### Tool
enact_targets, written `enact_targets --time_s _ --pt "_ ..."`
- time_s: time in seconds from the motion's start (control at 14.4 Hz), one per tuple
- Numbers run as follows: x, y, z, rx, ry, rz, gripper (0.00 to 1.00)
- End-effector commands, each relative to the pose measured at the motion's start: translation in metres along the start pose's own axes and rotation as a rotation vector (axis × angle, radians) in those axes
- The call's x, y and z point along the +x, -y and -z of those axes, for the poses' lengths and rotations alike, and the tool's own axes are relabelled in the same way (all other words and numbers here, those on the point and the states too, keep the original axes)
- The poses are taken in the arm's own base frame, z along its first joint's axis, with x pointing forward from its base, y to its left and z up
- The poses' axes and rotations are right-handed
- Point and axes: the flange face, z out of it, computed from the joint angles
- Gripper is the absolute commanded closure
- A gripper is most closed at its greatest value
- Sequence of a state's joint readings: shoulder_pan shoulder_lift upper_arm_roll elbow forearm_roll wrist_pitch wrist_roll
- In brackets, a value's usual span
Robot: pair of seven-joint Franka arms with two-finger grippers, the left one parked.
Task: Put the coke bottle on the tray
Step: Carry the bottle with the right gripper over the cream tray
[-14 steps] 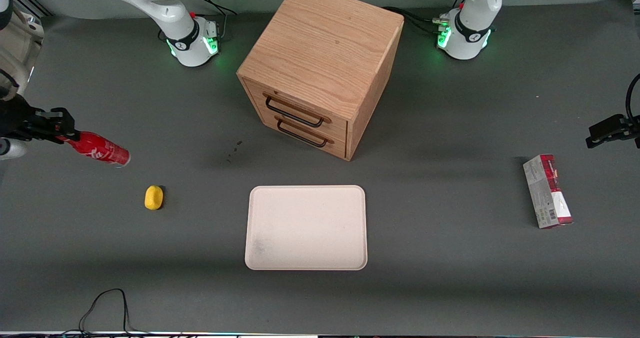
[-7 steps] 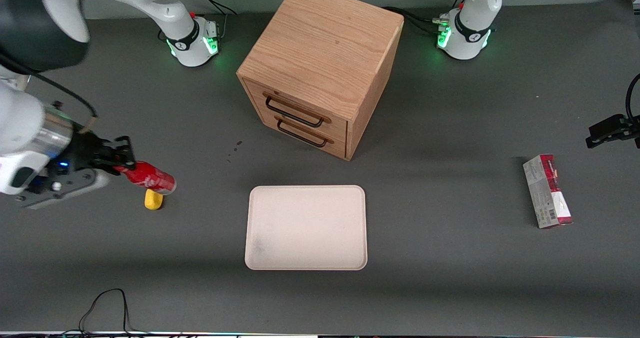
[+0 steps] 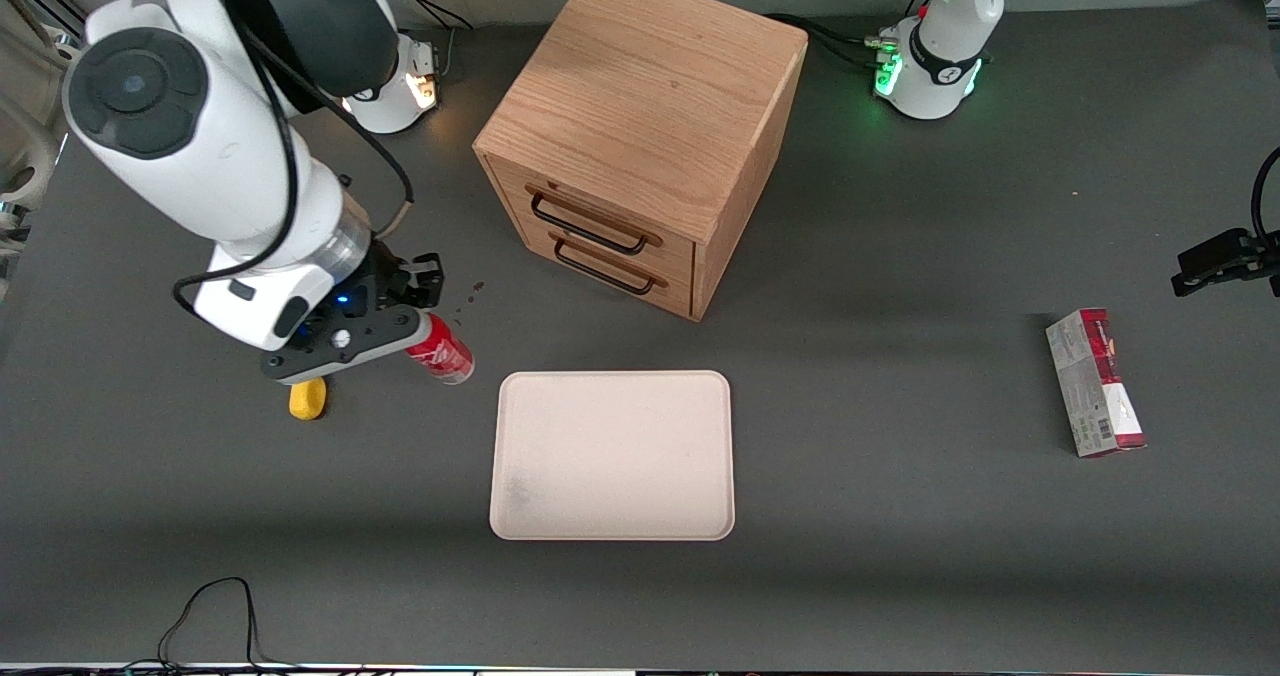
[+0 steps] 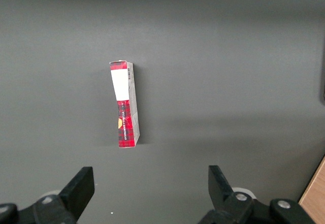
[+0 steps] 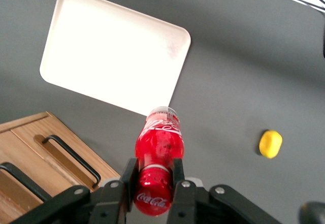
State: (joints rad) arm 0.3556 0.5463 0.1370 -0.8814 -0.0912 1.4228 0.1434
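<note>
My right gripper [image 3: 415, 308] is shut on the coke bottle [image 3: 441, 350], a small red bottle with white lettering, and holds it in the air beside the tray's corner nearest the drawer cabinet, toward the working arm's end. In the right wrist view the fingers [image 5: 128, 176] clamp the bottle's neck just under its red cap, and the bottle's body [image 5: 159, 140] points toward the tray [image 5: 111, 56]. The cream tray [image 3: 612, 454] lies flat and bare in front of the cabinet, nearer the front camera.
A wooden drawer cabinet [image 3: 640, 136] with two black handles stands farther from the camera than the tray. A yellow lump [image 3: 308, 398] lies under my wrist. A red-and-grey carton [image 3: 1095, 382] lies toward the parked arm's end, also in the left wrist view [image 4: 125, 103].
My right gripper has carried the coke bottle from the working arm's table edge toward the tray, passing over the yellow lump. The tray, cabinet and carton have not moved.
</note>
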Motion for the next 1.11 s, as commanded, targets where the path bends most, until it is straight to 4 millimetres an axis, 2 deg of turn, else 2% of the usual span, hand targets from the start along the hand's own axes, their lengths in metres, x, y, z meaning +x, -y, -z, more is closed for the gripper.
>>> enact_targets --time_s 0.0,0.14,0.35,0.7,0.91,1.04 --pt "0.025 -0.005 -0.026 -0.003 -0.036 -0.022 1.00" --pt "0.046 -0.006 -0.067 0.002 -0.037 -0.025 1.00" --pt "0.068 -0.011 -0.116 0.006 -0.046 -0.026 1.00" --pt "0.095 -0.010 -0.191 0.018 -0.074 -0.027 1.00" --pt "0.103 -0.011 -0.225 0.016 -0.084 -0.029 1.00" --pt "0.106 -0.011 -0.240 0.016 -0.084 -0.027 1.00"
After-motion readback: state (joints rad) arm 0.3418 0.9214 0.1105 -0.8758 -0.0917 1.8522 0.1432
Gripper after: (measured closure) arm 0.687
